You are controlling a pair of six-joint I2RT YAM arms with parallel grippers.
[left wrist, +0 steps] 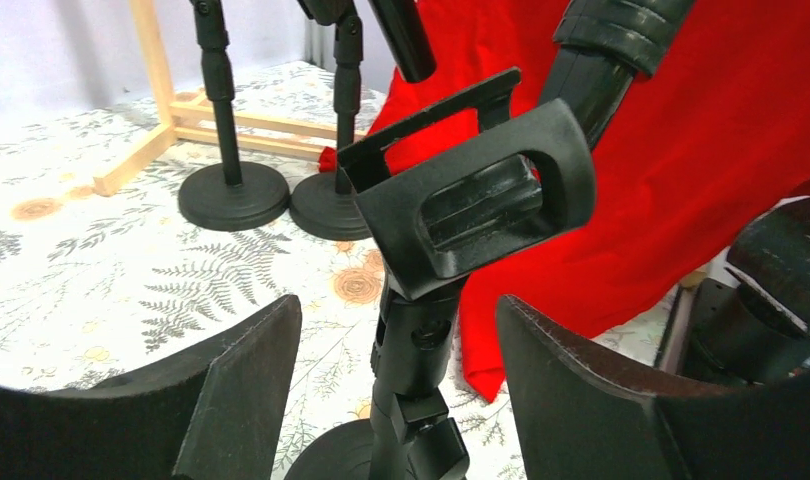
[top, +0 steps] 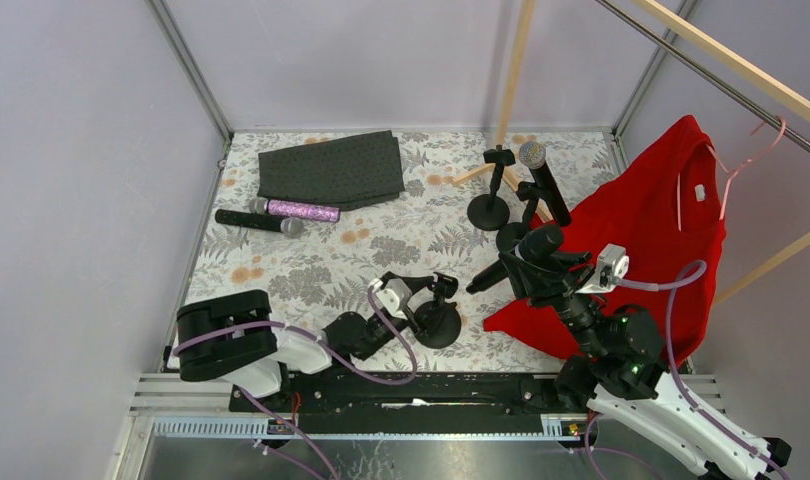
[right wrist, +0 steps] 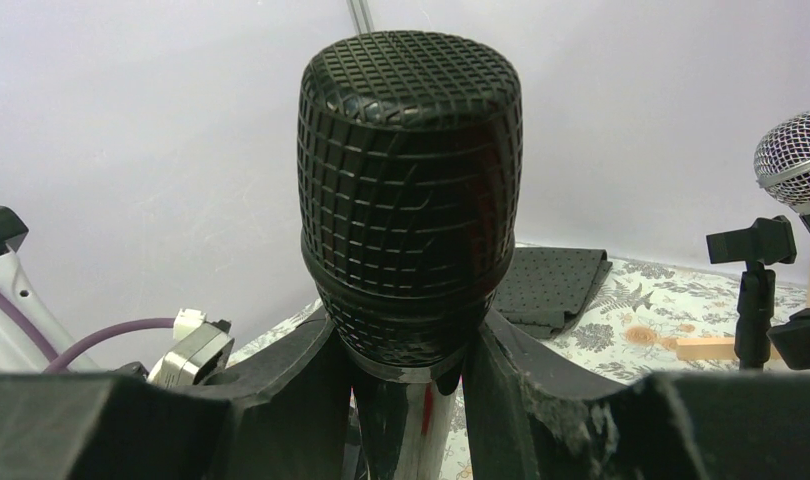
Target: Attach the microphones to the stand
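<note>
The left gripper [left wrist: 396, 325] is released. Its two fingers are spread on either side of a black stand [top: 439, 325] and do not touch the stem. The stand's empty clip [left wrist: 471, 205] rises just above and beyond the fingertips. The right gripper [right wrist: 409, 345] is clenched on a microphone [right wrist: 411, 180] with a black mesh head that juts past its fingertips.

To seat it well, the right gripper likely needs to line the body up with the clip's opening and press in gently, while the left fingers steady the stem.

A purple microphone [top: 301, 210] and a black one [top: 251, 220] lie flat, well beyond the left gripper.
</note>
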